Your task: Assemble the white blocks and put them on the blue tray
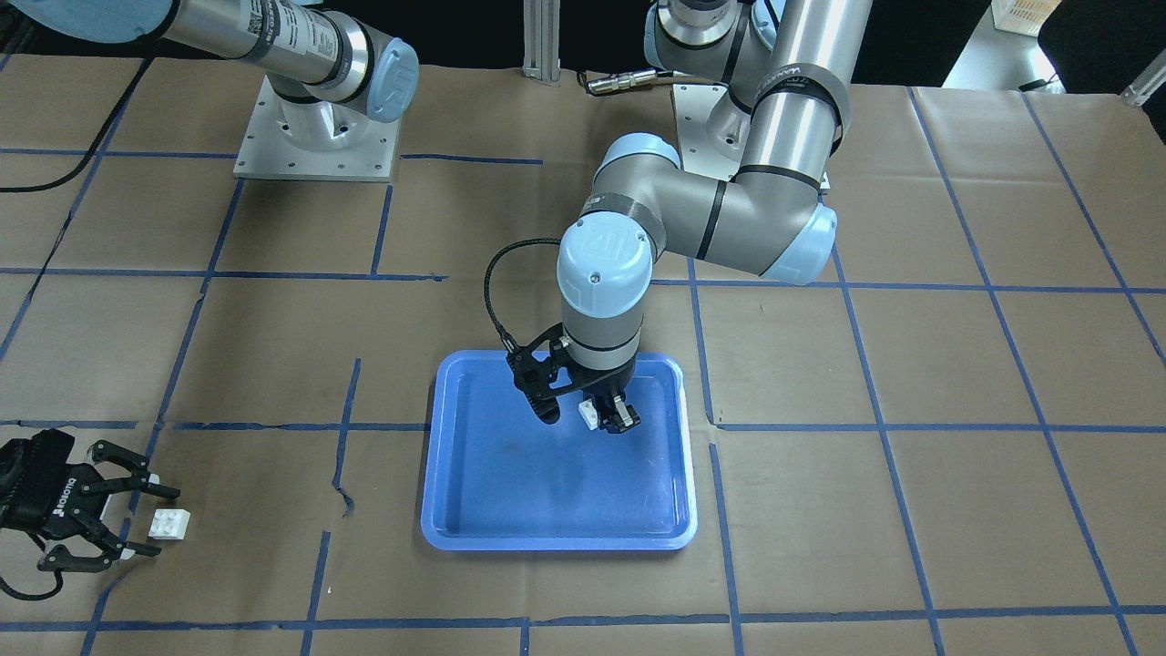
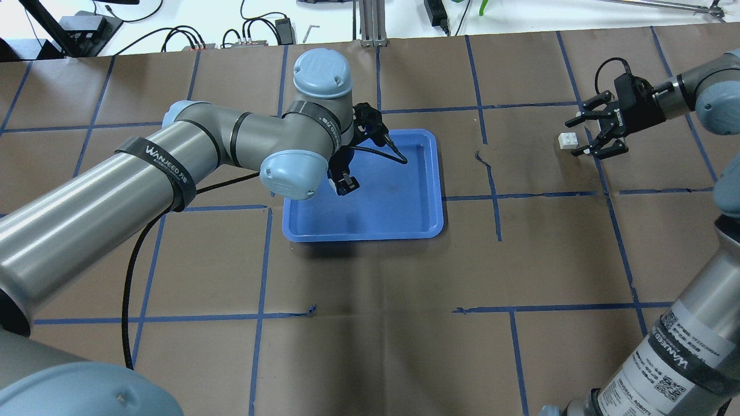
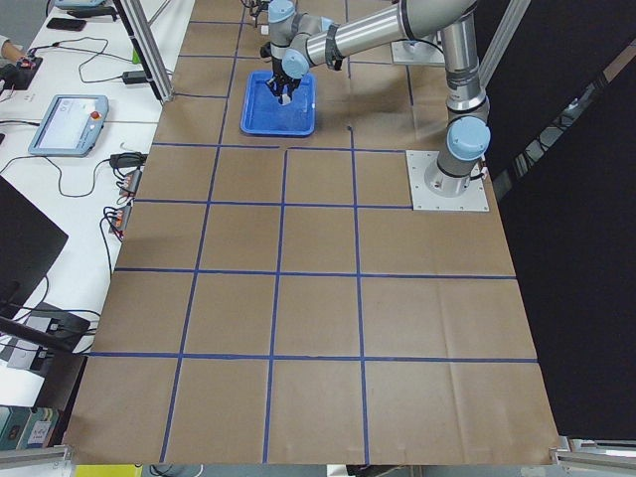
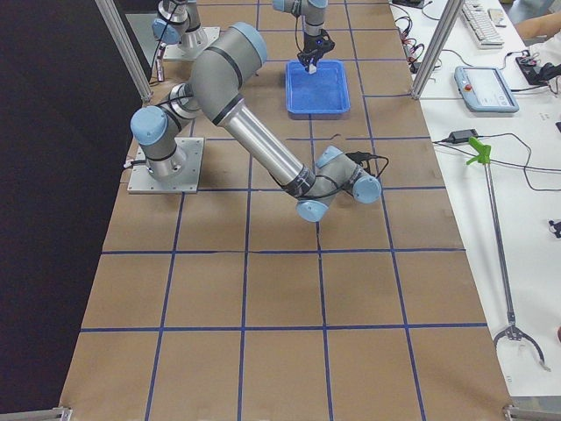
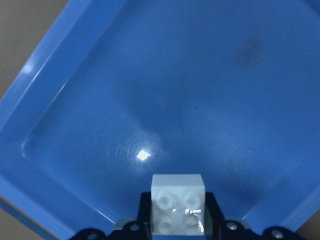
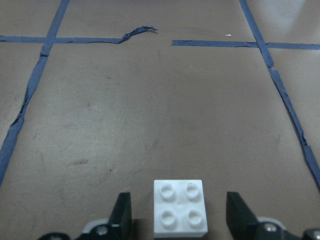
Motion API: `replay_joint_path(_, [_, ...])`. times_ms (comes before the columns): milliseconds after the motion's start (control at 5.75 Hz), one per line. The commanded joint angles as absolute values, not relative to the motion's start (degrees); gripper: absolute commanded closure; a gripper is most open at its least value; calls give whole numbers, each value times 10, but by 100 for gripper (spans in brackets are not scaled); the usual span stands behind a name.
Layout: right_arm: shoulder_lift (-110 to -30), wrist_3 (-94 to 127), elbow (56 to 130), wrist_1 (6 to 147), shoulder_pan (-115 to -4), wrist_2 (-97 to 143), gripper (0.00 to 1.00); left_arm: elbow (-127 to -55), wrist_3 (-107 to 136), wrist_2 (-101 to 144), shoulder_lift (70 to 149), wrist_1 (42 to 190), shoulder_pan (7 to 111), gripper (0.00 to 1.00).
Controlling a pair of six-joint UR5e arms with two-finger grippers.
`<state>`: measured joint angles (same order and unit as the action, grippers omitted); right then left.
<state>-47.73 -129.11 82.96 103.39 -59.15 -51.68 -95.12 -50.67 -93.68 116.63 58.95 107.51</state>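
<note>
Brick (image 6: 180,207) on table (image 6: 150,100), inside wide-open right gripper (image 6: 178,210): close squarely on flat sides; hold other brick (image 5: 178,210), clamped in left gripper (image 5: 178,222), level over tray (image 5: 225,100).

A white block (image 6: 180,207) lies between the spread fingers of the right hand (image 6: 180,214).

Overhead, we lose the left pincer's (image 2: 346,186) white block (image 1: 590,415) behind the wrist (image 2: 312,124); face-on, the right pincer (image 1: 157,521) runs off the frame's edge.
</note>
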Motion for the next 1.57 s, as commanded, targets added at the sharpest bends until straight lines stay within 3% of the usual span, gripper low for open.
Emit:
replay_joint_path(0, [-477, -1295, 830, 1034, -592, -517, 58, -952, -693, -899, 1173, 587, 1078, 92])
replay_joint_path(174, [-479, -1302, 829, 1033, -592, -517, 68, -950, -703, -897, 1180, 583, 1078, 92])
replay_joint_path(522, [-489, -1300, 825, 1032, -592, -517, 70, -953, -713, -896, 1211, 550, 1078, 91])
replay_joint_path(870, [-573, -1303, 844, 980, -594, -526, 70, -961, -699, -897, 1233, 483, 1078, 90])
replay_joint_path(1217, [-660, -1339, 931, 937, -594, -526, 70, -973, -671, -898, 1229, 478, 1078, 1])
replay_joint_path(1391, [-677, -1338, 972, 947, -598, -522, 70, -972, -671, -897, 1217, 476, 1078, 1])
